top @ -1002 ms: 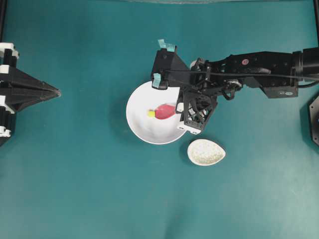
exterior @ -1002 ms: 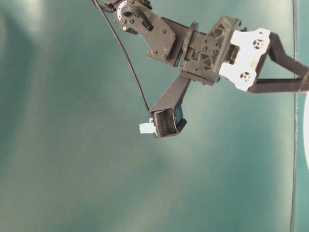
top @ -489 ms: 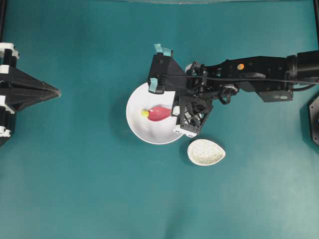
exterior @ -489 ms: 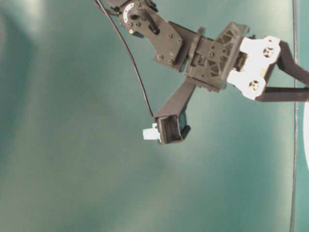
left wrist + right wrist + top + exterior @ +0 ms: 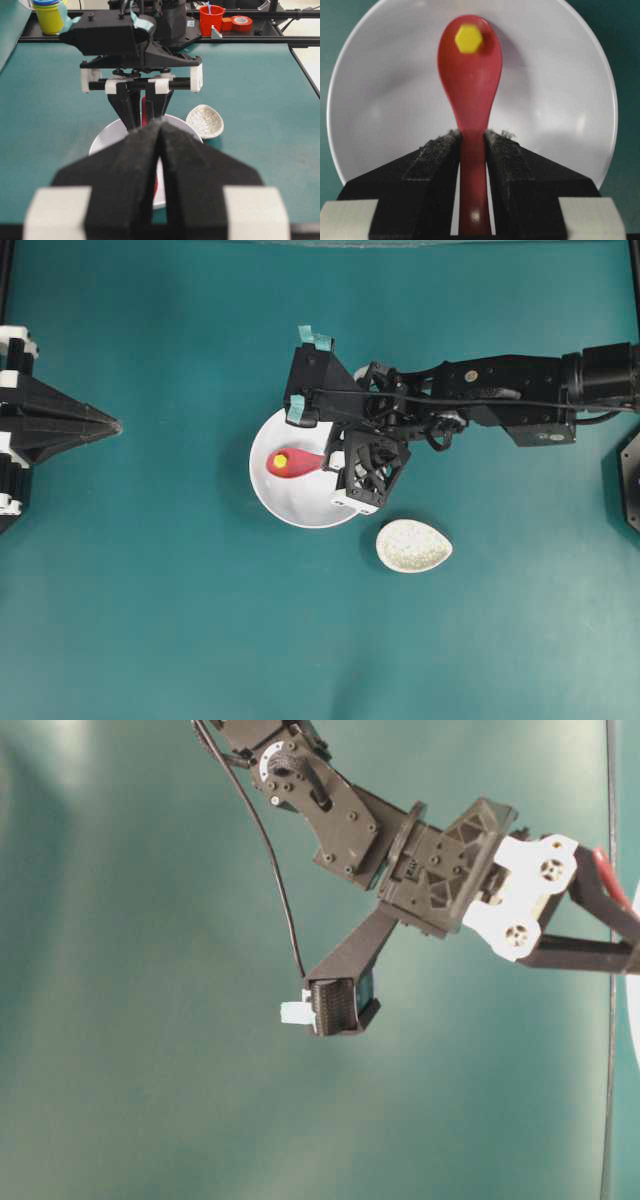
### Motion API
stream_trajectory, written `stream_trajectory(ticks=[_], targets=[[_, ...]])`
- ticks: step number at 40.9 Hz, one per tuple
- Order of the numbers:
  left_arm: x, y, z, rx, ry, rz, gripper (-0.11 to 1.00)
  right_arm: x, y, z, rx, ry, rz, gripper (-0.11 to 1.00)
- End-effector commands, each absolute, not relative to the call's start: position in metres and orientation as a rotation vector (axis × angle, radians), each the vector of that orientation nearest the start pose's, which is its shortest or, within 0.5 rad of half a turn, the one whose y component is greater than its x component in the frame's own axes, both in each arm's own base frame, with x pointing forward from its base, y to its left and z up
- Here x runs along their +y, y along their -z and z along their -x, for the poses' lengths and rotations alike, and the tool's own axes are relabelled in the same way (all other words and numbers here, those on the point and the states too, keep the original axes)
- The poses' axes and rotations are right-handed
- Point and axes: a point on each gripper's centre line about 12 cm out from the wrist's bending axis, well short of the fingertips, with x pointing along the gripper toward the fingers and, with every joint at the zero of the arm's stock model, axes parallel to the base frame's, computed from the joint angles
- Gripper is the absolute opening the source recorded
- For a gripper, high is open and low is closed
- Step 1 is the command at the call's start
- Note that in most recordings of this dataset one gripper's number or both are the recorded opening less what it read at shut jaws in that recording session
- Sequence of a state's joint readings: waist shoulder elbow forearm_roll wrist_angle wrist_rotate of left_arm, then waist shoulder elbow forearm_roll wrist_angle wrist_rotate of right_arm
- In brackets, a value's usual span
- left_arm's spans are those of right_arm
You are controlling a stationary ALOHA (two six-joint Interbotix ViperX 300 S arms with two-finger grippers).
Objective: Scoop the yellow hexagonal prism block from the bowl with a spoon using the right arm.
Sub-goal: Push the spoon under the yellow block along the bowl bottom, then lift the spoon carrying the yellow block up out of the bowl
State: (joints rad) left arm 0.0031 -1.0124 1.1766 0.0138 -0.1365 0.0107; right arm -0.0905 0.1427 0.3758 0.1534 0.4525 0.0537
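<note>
The white bowl (image 5: 300,515) sits mid-table. My right gripper (image 5: 328,462) reaches over its right rim, shut on the handle of the pink-red spoon (image 5: 292,462). The yellow hexagonal prism block (image 5: 281,459) lies in the spoon's scoop, over the left half of the bowl. The right wrist view shows the block (image 5: 468,38) resting near the tip of the spoon (image 5: 470,85), with the handle clamped between the pads of that gripper (image 5: 472,135) above the bowl (image 5: 560,100). My left gripper (image 5: 112,426) stays far to the left, its jaws together and empty (image 5: 160,122).
A small speckled teardrop dish (image 5: 414,545) lies just right of and below the bowl, close under the right wrist. Beyond the table's far edge in the left wrist view stand a yellow cup (image 5: 49,15), a red cup (image 5: 212,19) and a tape roll (image 5: 242,22).
The right arm has pushed the spoon leftward across the bowl. The yellow block, earlier at the spoon's tip, now sits in the scoop. The left arm has not moved.
</note>
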Motion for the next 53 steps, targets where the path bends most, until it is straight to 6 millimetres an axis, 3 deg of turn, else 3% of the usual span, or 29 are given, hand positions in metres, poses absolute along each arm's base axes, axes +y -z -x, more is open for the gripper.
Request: stream_trajectory(ticks=[1, 21, 35, 42, 53], targets=[[0.001, -0.297, -0.193, -0.009, -0.002, -0.026, -0.01, -0.031, -0.186, -0.435, 0.900, 0.110, -0.246, 0.23], [0.001, -0.298, -0.194, -0.009, -0.002, -0.026, -0.01, -0.031, -0.199, -0.430, 0.872, 0.112, -0.255, 0.23], [0.000, -0.298, -0.193, -0.012, -0.001, -0.026, -0.01, -0.029, -0.214, -0.414, 0.838, 0.112, -0.262, 0.23], [0.001, -0.297, -0.193, -0.009, -0.002, -0.026, -0.01, -0.029, -0.232, -0.408, 0.792, 0.107, -0.257, 0.23], [0.001, -0.298, -0.193, -0.011, -0.002, -0.026, -0.01, -0.028, -0.278, -0.393, 0.680, 0.094, -0.242, 0.23]])
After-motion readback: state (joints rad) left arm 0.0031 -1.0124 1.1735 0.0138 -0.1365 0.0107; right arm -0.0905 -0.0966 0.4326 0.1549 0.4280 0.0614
